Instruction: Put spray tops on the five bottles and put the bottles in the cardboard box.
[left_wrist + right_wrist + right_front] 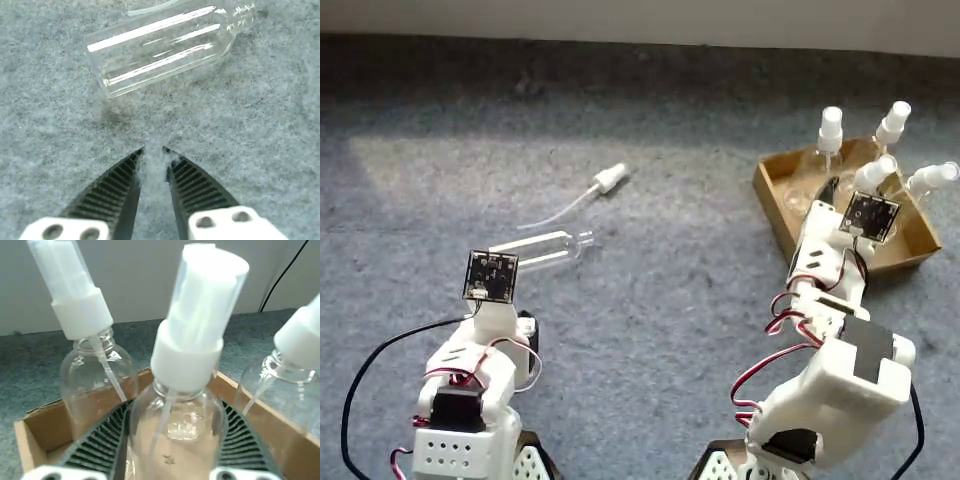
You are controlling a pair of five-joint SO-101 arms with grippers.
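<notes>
Right gripper (174, 440) pinching capped bottle (182, 390) upright over box (30, 440), left gripper (152, 150) barely parted, empty, near uncapped bottle (160, 47) lying flat, loose spray top (607, 180) beyond.

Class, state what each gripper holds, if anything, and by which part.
Right gripper holds a capped bottle by its body, jaws either side. Left gripper holds nothing.

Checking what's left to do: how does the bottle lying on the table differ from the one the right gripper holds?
The table bottle lies on its side; the held bottle stands upright. The table bottle's neck is bare; the held bottle wears a white spray top. The table bottle lies free; the held bottle sits between the jaws of the right gripper at the cardboard box. Both are clear.
</notes>
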